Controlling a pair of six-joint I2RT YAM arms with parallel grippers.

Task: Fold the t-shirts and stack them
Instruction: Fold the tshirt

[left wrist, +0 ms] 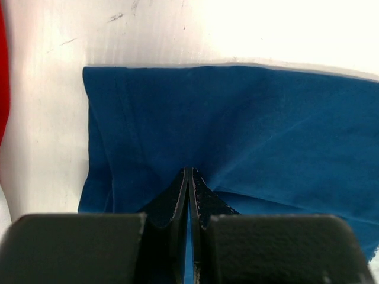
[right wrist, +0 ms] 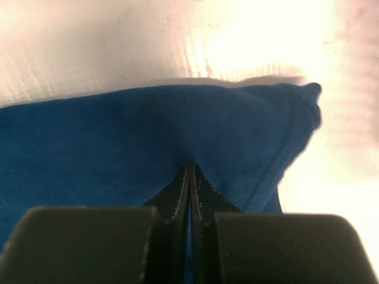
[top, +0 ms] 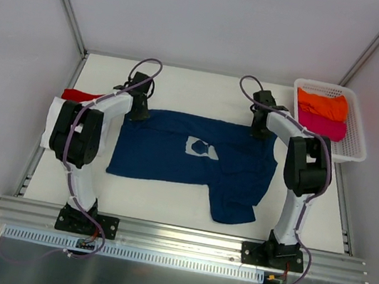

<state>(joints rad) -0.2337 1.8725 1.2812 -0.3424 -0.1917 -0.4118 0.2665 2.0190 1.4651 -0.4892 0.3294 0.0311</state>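
Observation:
The navy blue t-shirt [top: 194, 161] with a white chest print [top: 201, 147] lies spread across the middle of the table, one sleeve hanging toward the front. My left gripper [top: 138, 112] is shut on its far left edge; in the left wrist view the cloth [left wrist: 237, 130] is pinched between the closed jaws [left wrist: 189, 173]. My right gripper [top: 258, 129] is shut on its far right edge; the right wrist view shows the cloth [right wrist: 148, 130] bunched at the closed jaws [right wrist: 189, 168]. A red tee [top: 80, 96] and a white tee [top: 54, 121] lie at the left. Orange [top: 322, 103] and magenta [top: 322, 125] tees sit in the basket.
A white mesh basket [top: 354, 143] stands at the back right corner of the table. The red and white tees lie under the left arm's elbow by the left table edge. A metal rail [top: 174, 237] runs along the near edge by the arm bases.

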